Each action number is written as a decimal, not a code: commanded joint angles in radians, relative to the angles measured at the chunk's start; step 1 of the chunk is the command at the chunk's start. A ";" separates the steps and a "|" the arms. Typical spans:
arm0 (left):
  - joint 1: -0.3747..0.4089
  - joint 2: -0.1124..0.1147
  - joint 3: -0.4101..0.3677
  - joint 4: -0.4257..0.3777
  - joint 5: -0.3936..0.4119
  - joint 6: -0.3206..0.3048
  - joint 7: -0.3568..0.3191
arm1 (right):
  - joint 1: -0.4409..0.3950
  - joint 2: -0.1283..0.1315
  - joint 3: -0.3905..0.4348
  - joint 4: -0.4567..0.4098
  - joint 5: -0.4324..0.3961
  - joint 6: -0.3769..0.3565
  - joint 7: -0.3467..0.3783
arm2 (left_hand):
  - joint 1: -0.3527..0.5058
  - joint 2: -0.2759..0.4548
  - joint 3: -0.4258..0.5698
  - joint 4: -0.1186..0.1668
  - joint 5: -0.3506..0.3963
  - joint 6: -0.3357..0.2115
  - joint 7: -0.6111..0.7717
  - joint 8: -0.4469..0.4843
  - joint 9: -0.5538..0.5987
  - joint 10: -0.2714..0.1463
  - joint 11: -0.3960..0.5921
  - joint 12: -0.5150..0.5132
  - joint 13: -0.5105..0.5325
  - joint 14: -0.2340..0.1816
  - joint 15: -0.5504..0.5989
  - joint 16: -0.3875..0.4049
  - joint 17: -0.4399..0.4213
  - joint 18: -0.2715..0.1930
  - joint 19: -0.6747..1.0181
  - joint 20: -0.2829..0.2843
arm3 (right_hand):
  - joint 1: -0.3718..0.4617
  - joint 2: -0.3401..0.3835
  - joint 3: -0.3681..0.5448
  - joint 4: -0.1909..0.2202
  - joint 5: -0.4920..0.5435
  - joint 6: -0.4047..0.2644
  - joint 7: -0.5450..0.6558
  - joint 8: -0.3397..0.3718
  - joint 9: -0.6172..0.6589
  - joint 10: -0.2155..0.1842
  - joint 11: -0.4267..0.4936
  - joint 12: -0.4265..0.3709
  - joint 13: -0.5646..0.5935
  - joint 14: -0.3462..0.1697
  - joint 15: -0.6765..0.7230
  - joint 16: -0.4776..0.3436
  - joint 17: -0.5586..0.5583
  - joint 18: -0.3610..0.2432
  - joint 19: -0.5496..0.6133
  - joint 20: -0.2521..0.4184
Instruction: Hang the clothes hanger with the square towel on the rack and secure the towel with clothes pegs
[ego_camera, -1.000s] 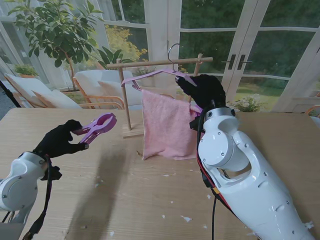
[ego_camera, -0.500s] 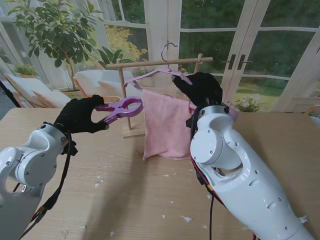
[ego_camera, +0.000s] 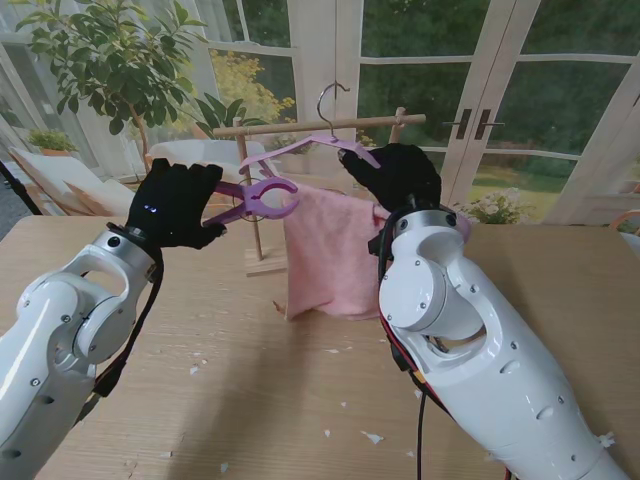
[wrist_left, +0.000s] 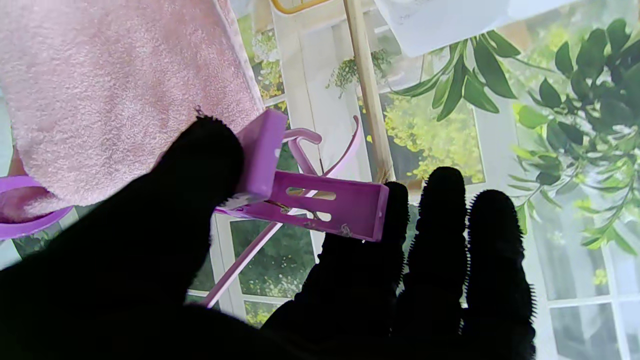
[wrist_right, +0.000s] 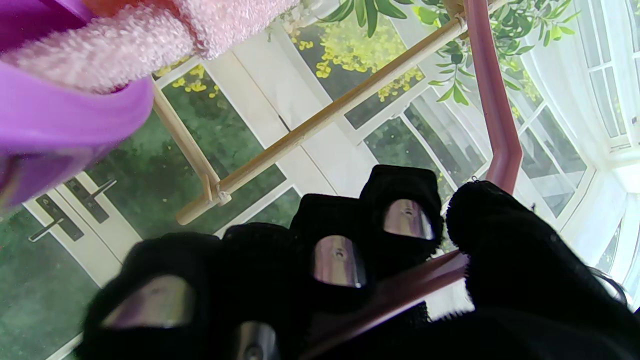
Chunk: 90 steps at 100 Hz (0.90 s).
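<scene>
**A:** What is each hand doing?

**B:** The left hand (ego_camera: 178, 203), in a black glove, grips a purple peg (ego_camera: 252, 199) between thumb and fingers. The peg's ring-shaped jaws point away from the hand, toward the towel (ego_camera: 335, 252), and sit just beside the towel's upper corner. I cannot tell whether they touch it.

**A:** And the right?

**B:** The right hand (ego_camera: 395, 174), also gloved, is closed around one arm of the hanger (ego_camera: 318, 146). In the right wrist view the fingers (wrist_right: 395, 210) wrap the hanger's pinkish bar (wrist_right: 492, 100).

**A:** Where is the hanger?

**B:** Just beyond the right hand's fingertips, tilted, its metal hook (ego_camera: 327, 100) rising past the wooden rack (ego_camera: 318, 125). I cannot tell whether the hook rests on the rail.

**A:** And the towel?

**B:** Pink, draped over the hanger's lower bar, hanging between the two hands, closer to the right one. Its bottom edge reaches down near the counter (ego_camera: 260, 380).

**A:** Anything else on that side?

**B:** In the right wrist view, a second purple clip (wrist_right: 65, 125) shows up close against a fold of towel, blurred.

**A:** The left wrist view?

**B:** The thumb (wrist_left: 200, 165) presses the peg's handle, with towel just past it.
</scene>
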 joint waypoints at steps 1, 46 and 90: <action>-0.011 0.001 0.003 -0.004 0.004 -0.012 -0.008 | -0.001 -0.010 -0.001 -0.015 0.007 -0.005 0.013 | 0.191 0.081 0.185 0.038 0.053 -0.016 0.143 0.051 0.127 -0.125 0.159 0.073 0.030 0.002 0.016 0.020 0.007 0.025 0.048 0.002 | 0.040 0.111 0.024 0.100 0.068 0.017 0.021 0.044 0.107 0.062 0.088 0.003 -0.003 -0.007 0.166 0.068 0.054 -0.194 0.197 1.048; -0.054 0.009 0.037 0.016 0.124 -0.005 0.012 | -0.005 -0.007 0.001 -0.026 0.009 -0.011 0.022 | 0.310 0.023 0.136 -0.021 0.082 -0.037 0.205 0.070 0.245 -0.148 0.100 0.155 0.109 -0.008 0.050 0.041 0.079 0.035 0.080 0.031 | 0.041 0.111 0.024 0.101 0.067 0.016 0.021 0.045 0.106 0.060 0.086 0.003 -0.003 -0.008 0.166 0.068 0.054 -0.196 0.197 1.048; -0.064 0.010 0.053 0.019 0.185 0.029 0.045 | -0.010 -0.006 -0.001 -0.031 0.010 -0.008 0.027 | 0.388 0.014 0.099 -0.028 0.078 -0.048 0.270 0.096 0.306 -0.166 0.084 0.250 0.149 -0.017 0.097 0.082 0.109 0.052 0.114 0.084 | 0.040 0.111 0.025 0.101 0.067 0.016 0.021 0.045 0.106 0.060 0.086 0.003 -0.003 -0.008 0.166 0.069 0.054 -0.196 0.197 1.048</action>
